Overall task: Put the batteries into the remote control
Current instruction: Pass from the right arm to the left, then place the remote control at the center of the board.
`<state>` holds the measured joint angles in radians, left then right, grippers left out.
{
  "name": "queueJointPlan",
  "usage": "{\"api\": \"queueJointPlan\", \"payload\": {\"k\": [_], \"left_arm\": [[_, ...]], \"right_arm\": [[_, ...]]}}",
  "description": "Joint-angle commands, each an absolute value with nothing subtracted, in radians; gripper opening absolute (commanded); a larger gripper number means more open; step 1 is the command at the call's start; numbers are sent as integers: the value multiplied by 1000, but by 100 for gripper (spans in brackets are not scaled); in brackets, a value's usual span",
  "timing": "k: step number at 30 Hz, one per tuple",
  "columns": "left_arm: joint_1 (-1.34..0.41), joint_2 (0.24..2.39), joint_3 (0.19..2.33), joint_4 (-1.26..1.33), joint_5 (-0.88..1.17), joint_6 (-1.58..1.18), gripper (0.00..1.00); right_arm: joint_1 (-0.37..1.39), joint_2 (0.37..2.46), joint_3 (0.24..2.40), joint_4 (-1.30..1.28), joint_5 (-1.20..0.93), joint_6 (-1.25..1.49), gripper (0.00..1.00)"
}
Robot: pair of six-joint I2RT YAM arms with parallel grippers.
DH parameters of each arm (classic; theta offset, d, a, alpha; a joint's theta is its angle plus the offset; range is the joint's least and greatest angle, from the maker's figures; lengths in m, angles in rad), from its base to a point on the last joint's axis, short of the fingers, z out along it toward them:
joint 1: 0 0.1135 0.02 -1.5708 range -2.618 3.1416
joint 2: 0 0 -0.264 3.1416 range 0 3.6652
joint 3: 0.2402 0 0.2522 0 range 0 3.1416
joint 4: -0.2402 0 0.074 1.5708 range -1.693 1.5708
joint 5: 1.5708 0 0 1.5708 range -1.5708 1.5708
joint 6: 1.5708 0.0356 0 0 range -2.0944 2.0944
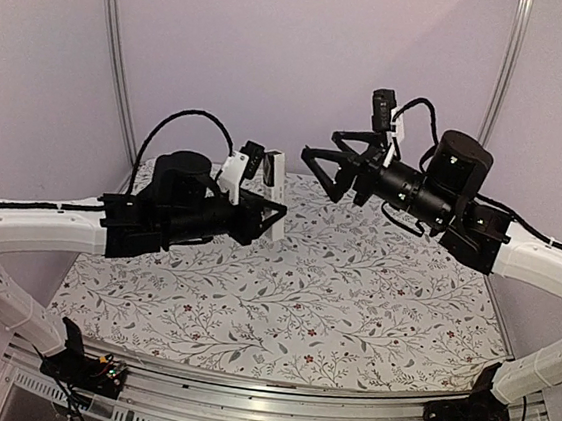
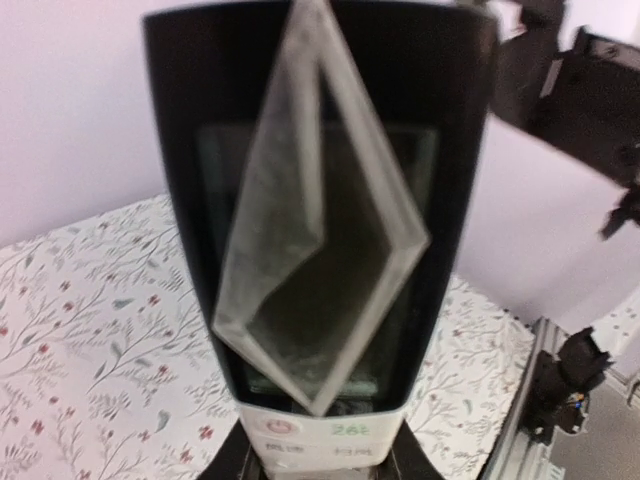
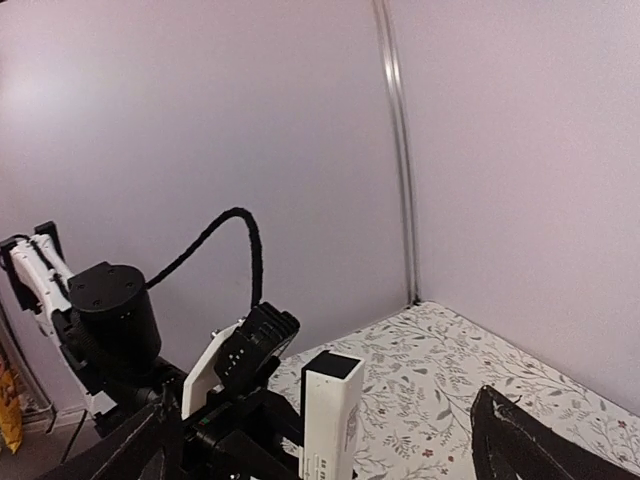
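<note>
Tablecloth (image 1: 351, 308) spreads in front of the remote control (image 1: 275, 180), clamped upright by the left gripper (image 1: 272, 218). To its right the right gripper (image 1: 318, 142), jaws spread, hangs across a clear gap. The left wrist view shows its dark screen (image 2: 410, 170); walls (image 1: 277, 59) stand close behind.

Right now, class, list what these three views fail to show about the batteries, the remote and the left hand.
- Batteries: in no view; whether any sit inside the remote control cannot be told.
- Display: left wrist view, blurred and covered by a diamond of glare.
- Left hand: left wrist view, cut off by the bottom edge; only bits of its fingers show.
</note>
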<state>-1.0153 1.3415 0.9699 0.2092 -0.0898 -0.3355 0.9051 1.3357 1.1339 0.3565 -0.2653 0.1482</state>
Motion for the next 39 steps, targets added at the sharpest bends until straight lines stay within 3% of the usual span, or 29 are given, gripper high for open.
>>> {"api": "queueJointPlan", "payload": {"k": [1, 6, 14, 23, 25, 28, 29, 35, 39], "left_arm": [[-922, 1441, 1030, -310, -224, -434, 0], [-826, 1565, 1072, -527, -136, -524, 0], [-741, 1673, 1072, -554, -120, -678, 1], [-715, 1855, 1120, -593, -59, -738, 11], [-714, 1866, 1123, -586, -60, -739, 19], [-711, 1872, 1122, -577, -60, -739, 69], [-710, 1874, 1120, -574, -57, -739, 75], [-703, 1866, 1113, -556, -44, -755, 78], [-703, 1798, 1115, -523, -29, -764, 97]], "right_arm": [[856, 1317, 1175, 21, 247, 120, 99], [804, 1382, 1203, -218, 327, 178, 99], [804, 1434, 1198, -280, 345, 189, 99], [804, 1435, 1192, -287, 337, 183, 99], [804, 1433, 1187, -288, 340, 182, 99], [804, 1428, 1180, -289, 340, 181, 99], [804, 1427, 1177, -288, 338, 181, 99], [804, 1421, 1175, -283, 333, 176, 99], [802, 1428, 1175, -278, 339, 173, 99]]}}
